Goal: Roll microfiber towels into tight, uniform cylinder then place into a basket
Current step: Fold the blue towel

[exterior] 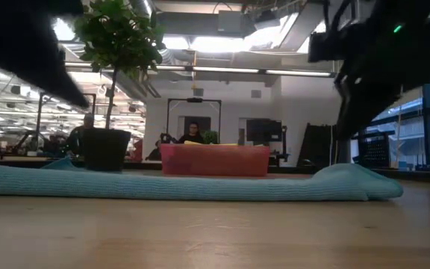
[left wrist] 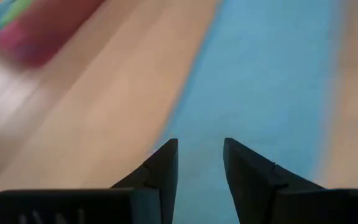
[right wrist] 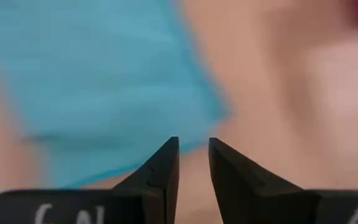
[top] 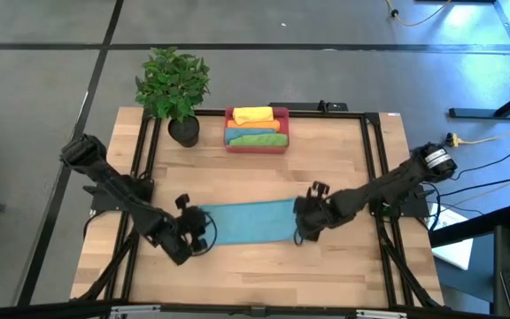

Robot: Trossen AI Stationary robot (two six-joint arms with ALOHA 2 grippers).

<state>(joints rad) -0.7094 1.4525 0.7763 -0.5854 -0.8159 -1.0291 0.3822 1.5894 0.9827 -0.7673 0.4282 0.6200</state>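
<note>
Presently, a teal-blue towel (top: 248,221) lies flat as a long strip across the bench (top: 264,266), presumably folded narrow so it rolls to an even width. The left gripper (top: 195,232) sits at its left end, the right gripper (top: 302,226) at its right end; both have fingers parted and hold nothing. The basket (top: 257,144) stands at the far edge, beside the plant (top: 173,84), already holding rolled towels (top: 257,127).
</note>
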